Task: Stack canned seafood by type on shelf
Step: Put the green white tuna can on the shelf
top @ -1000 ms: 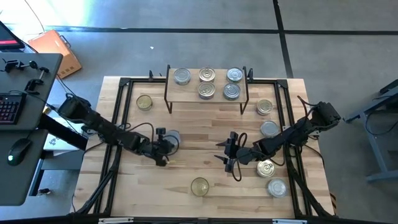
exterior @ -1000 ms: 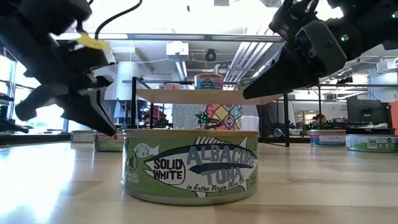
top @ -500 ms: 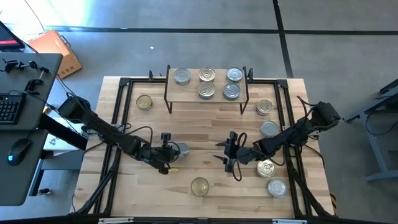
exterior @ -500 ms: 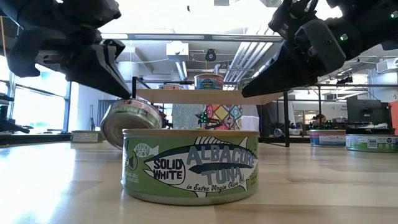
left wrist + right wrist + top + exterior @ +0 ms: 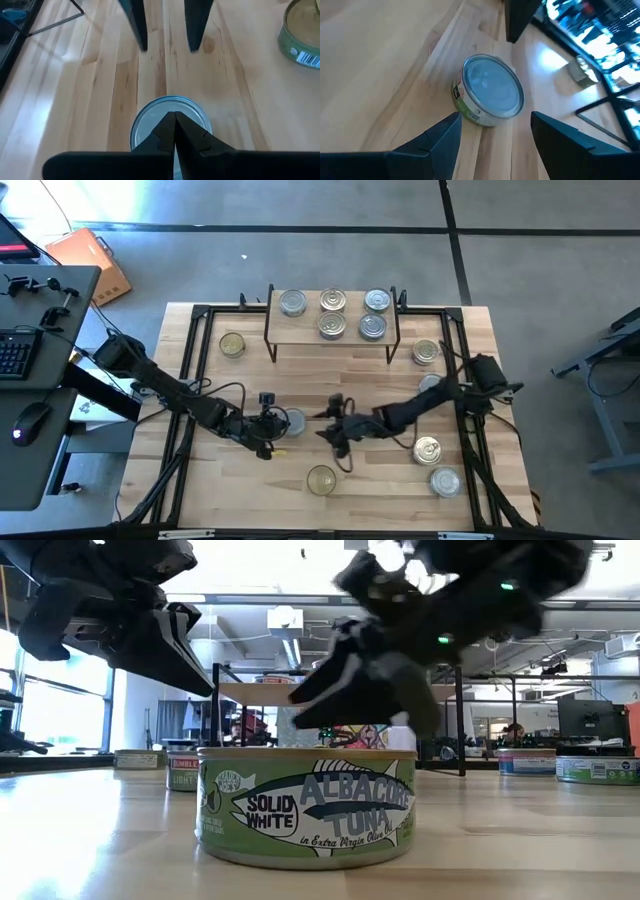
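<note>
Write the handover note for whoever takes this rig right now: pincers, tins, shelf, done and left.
Left pincer: shut, empty, over a silver-topped tin mid-table.
Right pincer: open, empty, pointed at that same tin.
Shelf: five tins on it, three in the back row, two in front.
Loose tins on the table: one gold-topped by the shelf's left side, one gold-topped at the front edge, four along the right side.
Left: seven tins to shelve by type.

A butcher-block table stands on a grey concrete floor. Beside it, a dark desk holds a keyboard and mouse. An orange box lies on the floor.
</note>
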Motion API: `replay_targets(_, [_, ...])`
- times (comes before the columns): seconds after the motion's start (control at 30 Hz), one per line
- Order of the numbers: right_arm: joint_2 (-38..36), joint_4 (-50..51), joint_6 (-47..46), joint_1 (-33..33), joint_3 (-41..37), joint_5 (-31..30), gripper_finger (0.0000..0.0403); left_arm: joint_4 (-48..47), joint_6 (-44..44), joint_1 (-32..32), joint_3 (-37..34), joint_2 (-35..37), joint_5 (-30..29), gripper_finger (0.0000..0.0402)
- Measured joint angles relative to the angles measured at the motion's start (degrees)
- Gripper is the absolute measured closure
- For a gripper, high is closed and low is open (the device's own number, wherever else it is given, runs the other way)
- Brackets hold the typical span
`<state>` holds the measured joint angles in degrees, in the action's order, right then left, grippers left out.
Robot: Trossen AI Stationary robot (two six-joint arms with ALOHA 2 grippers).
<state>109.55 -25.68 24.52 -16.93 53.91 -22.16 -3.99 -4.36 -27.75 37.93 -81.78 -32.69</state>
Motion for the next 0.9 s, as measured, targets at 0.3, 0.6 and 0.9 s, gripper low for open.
replay_targets(0.3, [0.9, 11.66, -3.52, 1.99, 7.43, 6.38, 0.0171, 9.48, 0.64, 0.02, -6.63, 0.04, 3.66, 0.0321])
replay_targets(0.6, [0.93, 10.02, -6.5, 1.53, 6.19, 10.6, 0.0171, 19.61, 12.32, 1.02, -11.32, -5.79, 8.78, 0.024])
replay_targets(0.9, [0.99, 8.11, -5.06, 1.53, 6.19, 13.42, 0.0171, 26.62, 12.15, 2.25, -10.95, -12.24, 7.32, 0.0355])
